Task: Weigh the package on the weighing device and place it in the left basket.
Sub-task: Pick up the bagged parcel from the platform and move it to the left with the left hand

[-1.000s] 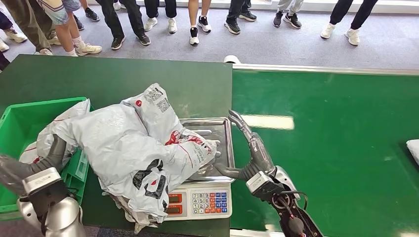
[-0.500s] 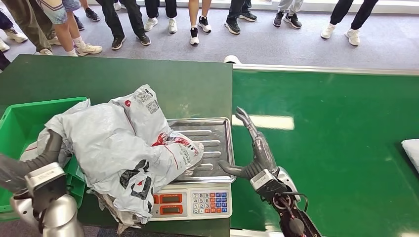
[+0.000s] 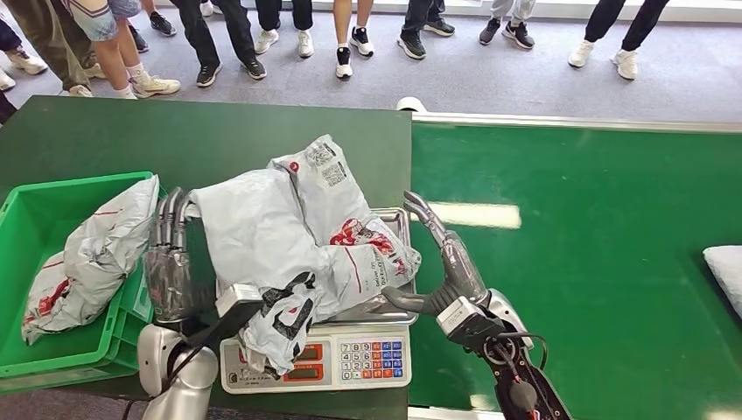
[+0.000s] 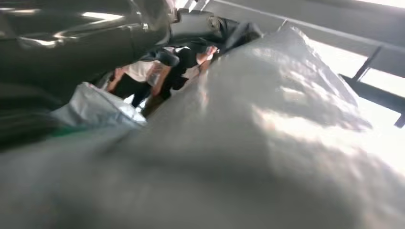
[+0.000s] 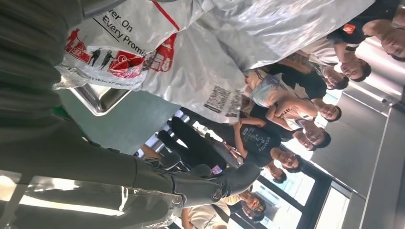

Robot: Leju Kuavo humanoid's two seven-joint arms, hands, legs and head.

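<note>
So far the weighing looks in hand and the basket step is left. Leftmost, the green basket (image 3: pixel 52 359) already carries one grey bag (image 3: pixel 92 258). Beside it the left hand (image 3: pixel 168 262) stands upright, fingers straight and holding nothing, against the package (image 3: pixel 289 232): a crumpled grey plastic mailer with red print and a barcode label, heaped on the scale (image 3: pixel 350 354). The right hand (image 3: pixel 442 262) is spread open at the tray's edge, just beside the package.
</note>
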